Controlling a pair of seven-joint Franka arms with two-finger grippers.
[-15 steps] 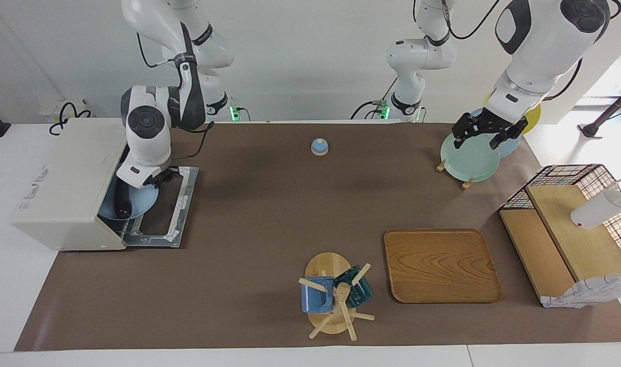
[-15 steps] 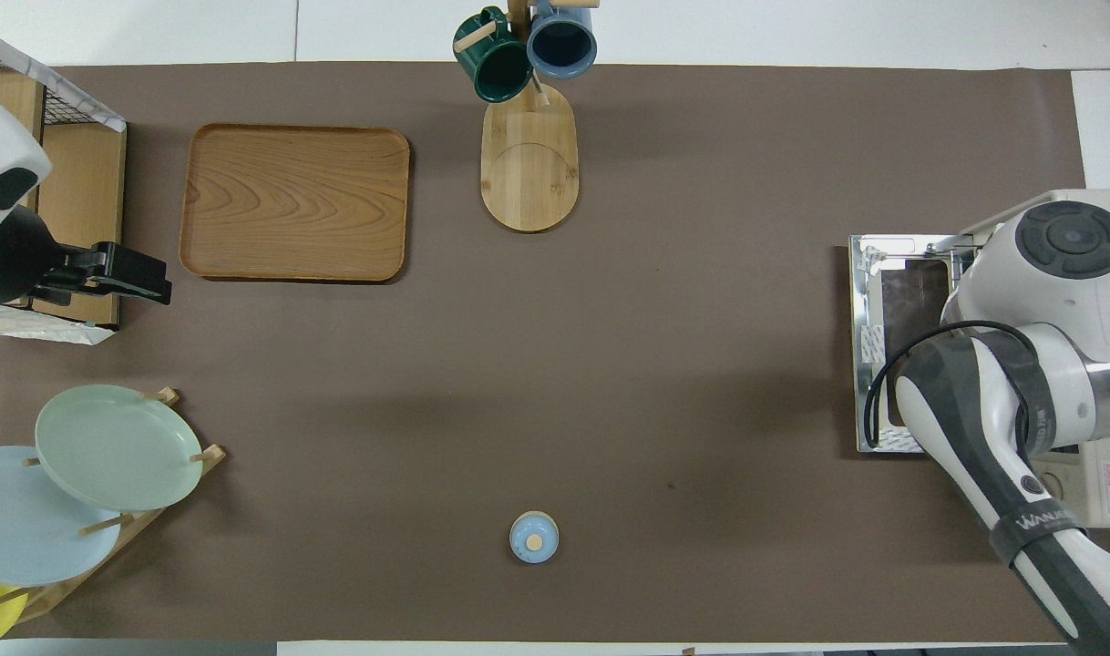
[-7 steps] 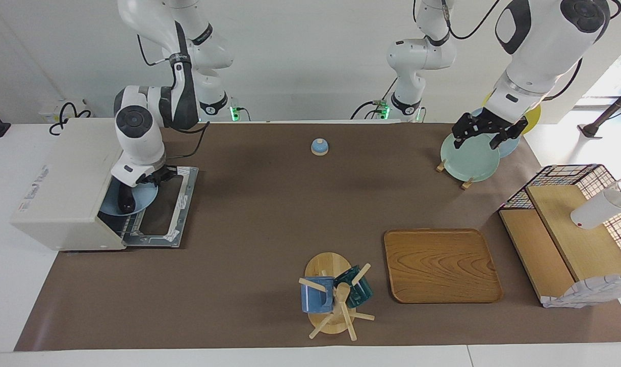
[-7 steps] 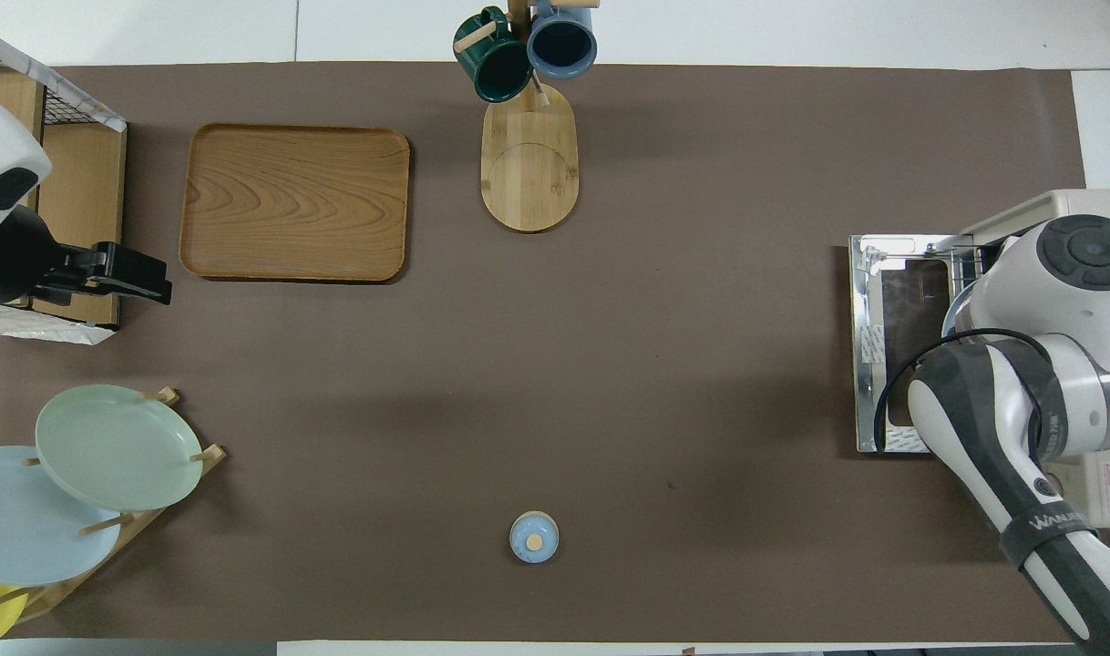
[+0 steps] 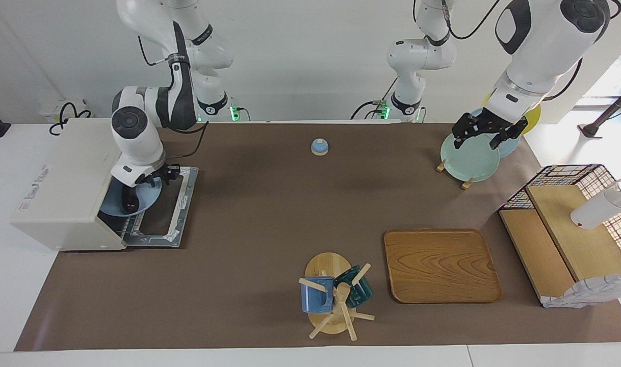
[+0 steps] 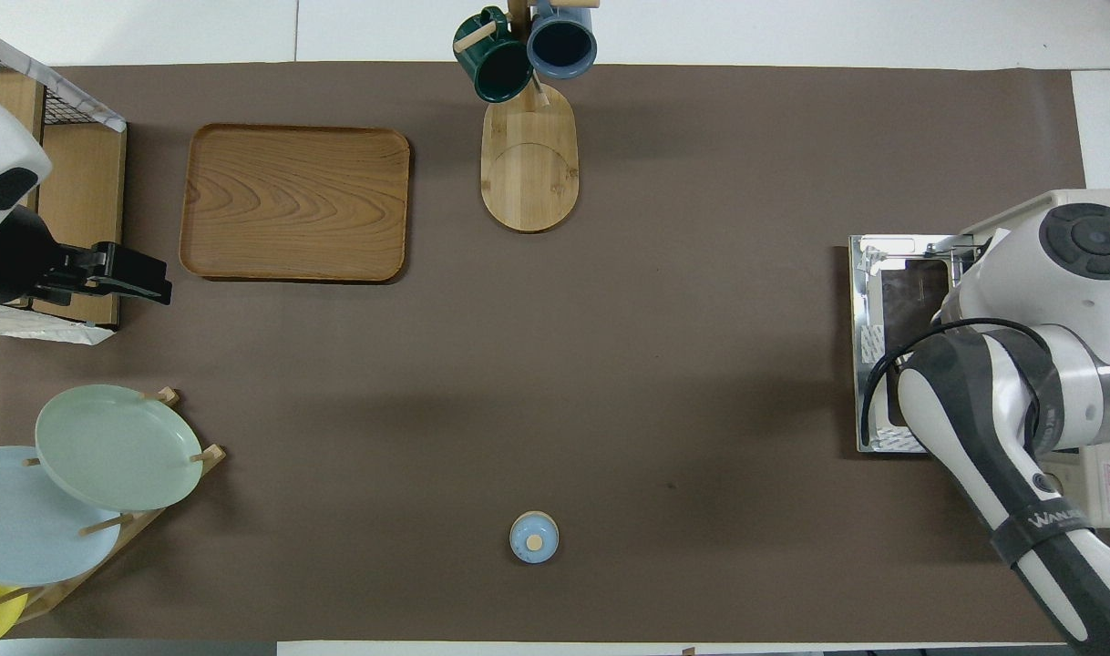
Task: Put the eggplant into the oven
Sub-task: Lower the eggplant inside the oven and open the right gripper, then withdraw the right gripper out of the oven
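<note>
The right end effector is at the mouth of the boxy cream-white oven, low over the round light blue plate. I cannot tell if it is open or pinched. The long dark purple eggplant lies on that plate. The plate sits on the wire rack just inside the oven, and part of it sticks out over the open glass door. The door lies flat on the brown tabletop. From above, the big white arm hides the plate and the eggplant, and only the open door shows.

The left end effector waits up in the air over the pale green plate in the wooden plate rack. I cannot tell how it is set either.

A small blue bell sits near the robots. A wooden tray and a wooden mug stand with two mugs sit farther from them.
</note>
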